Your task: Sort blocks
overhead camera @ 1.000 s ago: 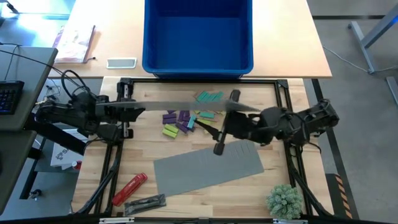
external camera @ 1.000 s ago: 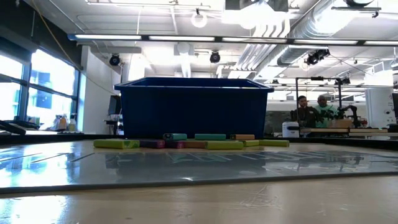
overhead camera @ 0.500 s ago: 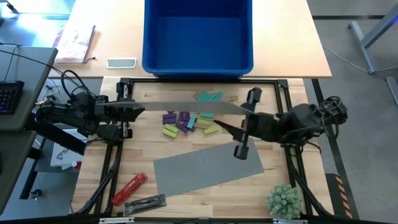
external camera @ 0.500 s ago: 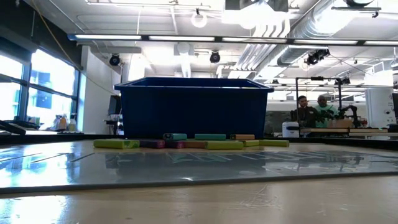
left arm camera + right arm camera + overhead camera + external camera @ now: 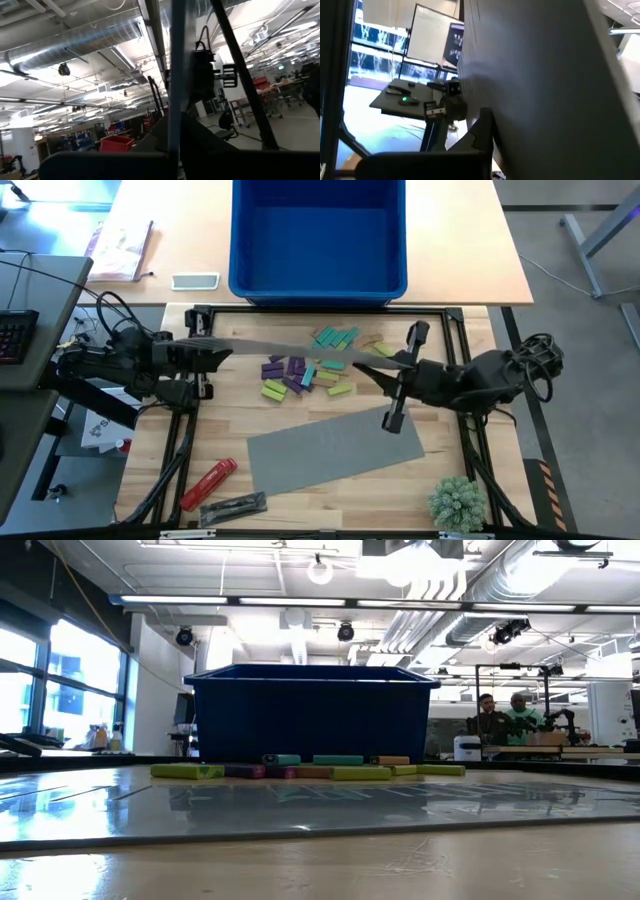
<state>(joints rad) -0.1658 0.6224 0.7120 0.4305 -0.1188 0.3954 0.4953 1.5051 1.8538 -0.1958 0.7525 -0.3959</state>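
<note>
Purple, lime, teal and tan blocks (image 5: 305, 370) lie loose on the wooden table in front of the blue bin; the low view shows them as a row (image 5: 310, 772). Above them a thin grey mat (image 5: 290, 348) hangs on edge between my two arms. My left gripper (image 5: 222, 350) is shut on its left end. My right gripper (image 5: 362, 372), pointing toward the table's left, is shut against the mat near its right end. The mat's face (image 5: 545, 100) fills much of the right wrist view. My left gripper pinches the mat's left end (image 5: 232, 346), coming level from the table's left. The mat stands on edge, clear of the table; it shows as an upright strip (image 5: 175, 75) running away from the fingers. My right gripper is shut at the mat's right part (image 5: 385, 362), coming level from the table's right, its fingers along the mat. One dark finger (image 5: 480, 132) lies against the mat's face. The mat hides the pinch itself.
A second grey mat (image 5: 335, 450) lies flat on the near half of the table. The blue bin (image 5: 318, 288) stands beyond the far edge. A red tool (image 5: 208, 483) and a dark tool lie near left, a small plant (image 5: 458, 502) near right.
My right gripper has drawn back along the hanging mat toward the table's right edge. The mat stays on edge between the arms, and the blocks have not moved.
</note>
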